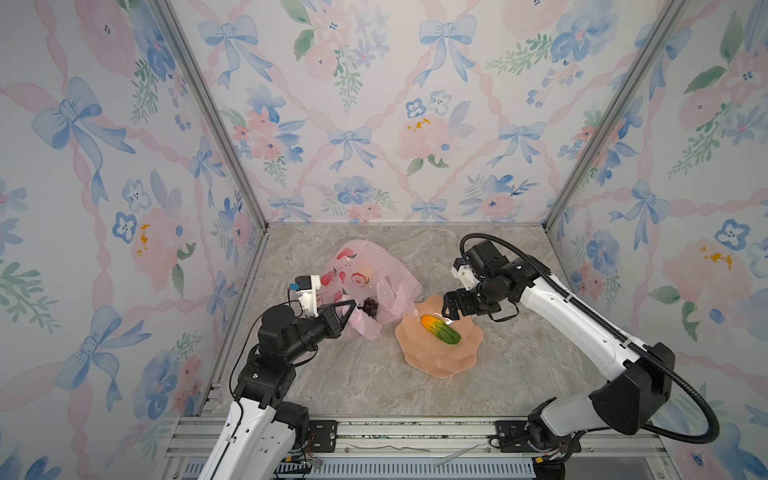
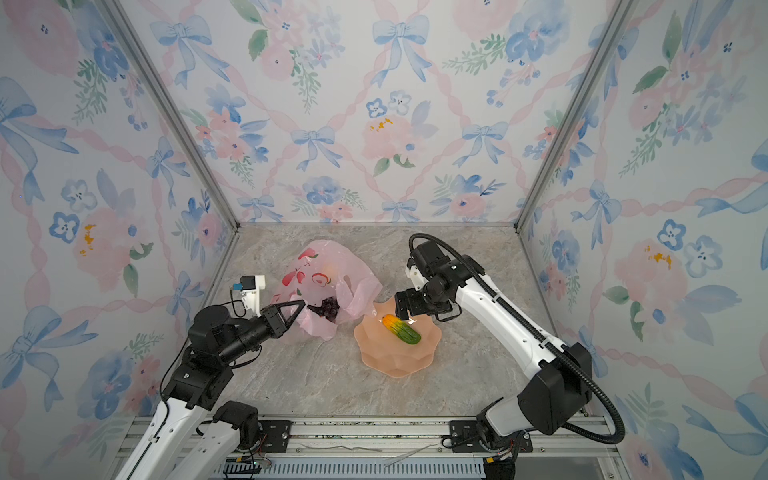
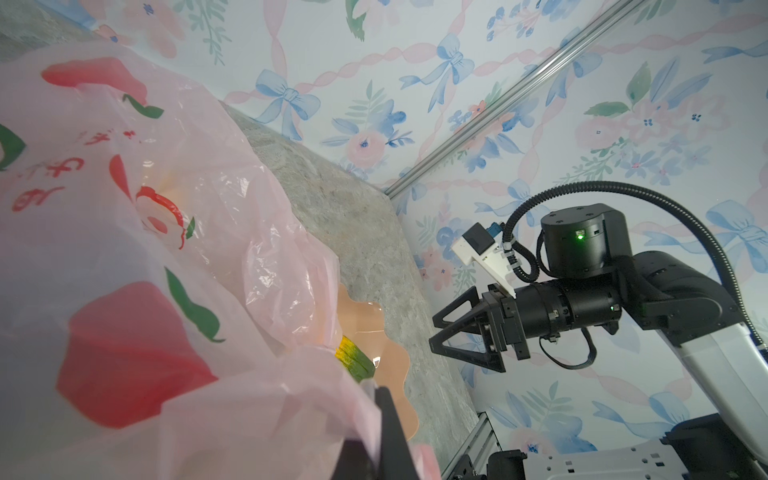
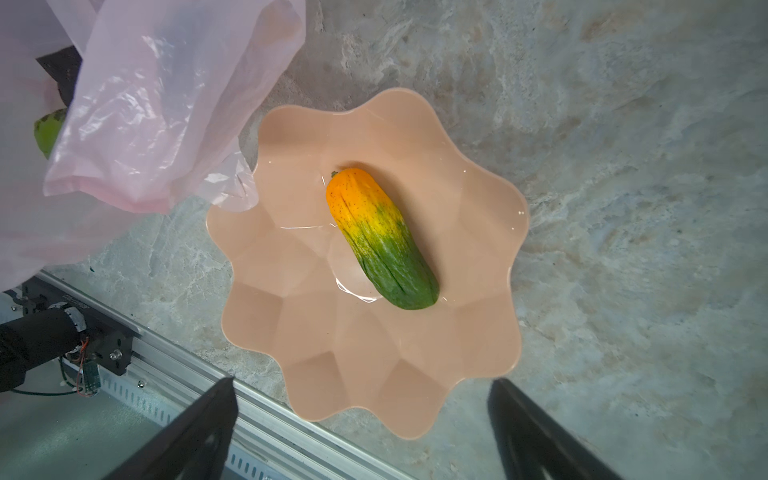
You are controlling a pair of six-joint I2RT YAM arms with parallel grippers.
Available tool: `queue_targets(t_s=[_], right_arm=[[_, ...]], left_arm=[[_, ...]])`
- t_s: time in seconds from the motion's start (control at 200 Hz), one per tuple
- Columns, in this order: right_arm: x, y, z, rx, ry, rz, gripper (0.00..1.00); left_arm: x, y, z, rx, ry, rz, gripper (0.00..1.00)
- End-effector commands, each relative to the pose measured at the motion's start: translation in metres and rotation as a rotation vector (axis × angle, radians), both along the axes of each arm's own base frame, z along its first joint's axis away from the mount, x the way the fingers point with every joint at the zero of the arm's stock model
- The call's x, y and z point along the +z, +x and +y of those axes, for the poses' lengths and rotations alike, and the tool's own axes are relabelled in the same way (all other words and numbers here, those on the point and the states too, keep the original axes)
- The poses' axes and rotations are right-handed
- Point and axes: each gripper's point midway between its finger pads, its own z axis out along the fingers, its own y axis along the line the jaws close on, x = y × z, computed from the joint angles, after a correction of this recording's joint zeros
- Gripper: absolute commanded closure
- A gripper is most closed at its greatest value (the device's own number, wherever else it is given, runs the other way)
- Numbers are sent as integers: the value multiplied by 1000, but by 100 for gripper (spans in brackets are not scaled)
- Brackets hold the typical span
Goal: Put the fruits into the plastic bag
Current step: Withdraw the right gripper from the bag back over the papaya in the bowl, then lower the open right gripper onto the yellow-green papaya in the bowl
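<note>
In both top views the pink plastic bag (image 1: 374, 266) lies on the table (image 1: 353, 386), just beside the peach bowl (image 1: 432, 365). The left end effector (image 1: 352, 304) is closed tight and pinches the bag's edge at its mouth. The dark grape bunch (image 1: 369, 306) sits inside the bag there. The right end effector (image 1: 451, 309) is wide open and holds nothing. It hangs over the far side of the bowl, near the orange end of the papaya (image 1: 440, 329), which lies alone in the bowl. In the left wrist view the bag fills the near side, and the papaya (image 3: 353, 359) peeks out behind it. In the right wrist view the two black fingers (image 4: 199, 428) stand far apart above the bowl, and nothing touches the papaya.
</note>
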Motion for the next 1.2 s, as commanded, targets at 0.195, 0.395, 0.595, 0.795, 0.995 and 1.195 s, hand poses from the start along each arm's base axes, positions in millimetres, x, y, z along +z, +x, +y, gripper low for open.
queue_targets(t_s=[0.195,0.395,0.595,0.795,0.995,1.195], right_arm=[[-23,-8,14,60,-16,62,3],[-27,-10,17,73,-20,71,3],[-31,-11,20,86,-14,88,3],[-43,-11,24,97,-17,121,4],[-58,-9,29,106,-24,150,3],[-83,-8,34,120,-40,201,3]], left_arm=[[1,-4,-3,-24,-1,-8,100],[-2,-5,-4,-30,-14,13,100],[-4,-8,-6,-40,-34,28,100],[-3,-12,-5,-39,-46,25,100],[-6,-13,-4,-36,-51,31,100],[-6,-13,-3,-30,-52,29,100]])
